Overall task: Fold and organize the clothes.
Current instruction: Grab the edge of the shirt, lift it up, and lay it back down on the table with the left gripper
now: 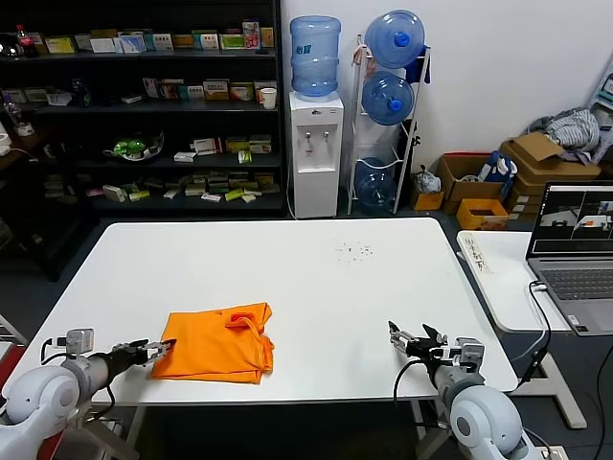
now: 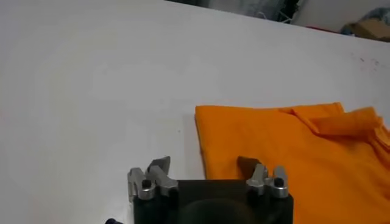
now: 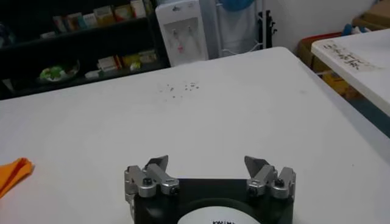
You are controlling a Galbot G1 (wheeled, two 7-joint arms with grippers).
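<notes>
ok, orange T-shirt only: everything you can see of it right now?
The orange T-shirt is bright, plain, soft-looking cloth, folded into a rough rectangle and lying flat on the white table near its front edge, on the robot's left. A loose fold or sleeve sits bunched on top toward the right edge. No lettering shows. The left gripper, jaws open, is at its left edge, one finger over the cloth; contact is unclear.

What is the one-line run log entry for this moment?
T-shirt: folded on table | left gripper: open at its edge | right gripper: open, empty
</notes>
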